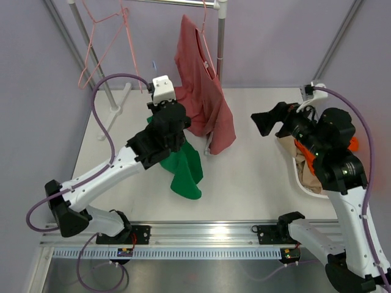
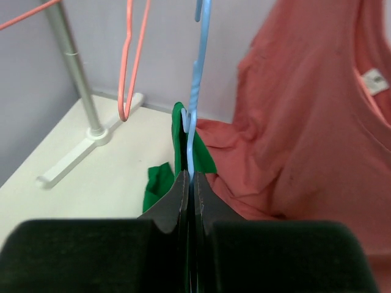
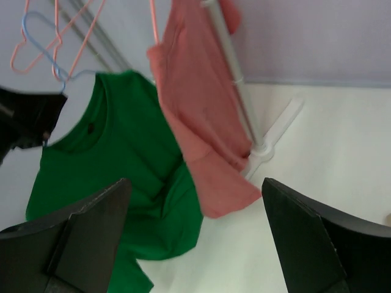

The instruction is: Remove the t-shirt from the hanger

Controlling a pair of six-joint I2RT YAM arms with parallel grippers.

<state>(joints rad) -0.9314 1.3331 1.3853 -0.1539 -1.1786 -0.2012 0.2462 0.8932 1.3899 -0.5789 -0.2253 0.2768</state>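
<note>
A green t-shirt [image 1: 186, 171] hangs on a thin blue hanger [image 2: 197, 91], its lower part drooping to the table. My left gripper [image 1: 166, 122] is shut on the hanger's stem just above the shirt's collar, with the jaws [image 2: 191, 183] pressed together on the blue wire. In the right wrist view the green shirt [image 3: 116, 165] faces me with the hanger's hook [image 3: 43, 46] above it. My right gripper [image 1: 264, 122] is open and empty at the right, well apart from the shirt, jaws [image 3: 195, 183] wide and pointing at it.
A salmon t-shirt [image 1: 204, 91] hangs on the clothes rack [image 1: 221, 36] just right of the green one, touching it. Empty pink hangers [image 1: 104, 43] hang at the back left. A white basket [image 1: 294, 171] of clothes stands under my right arm.
</note>
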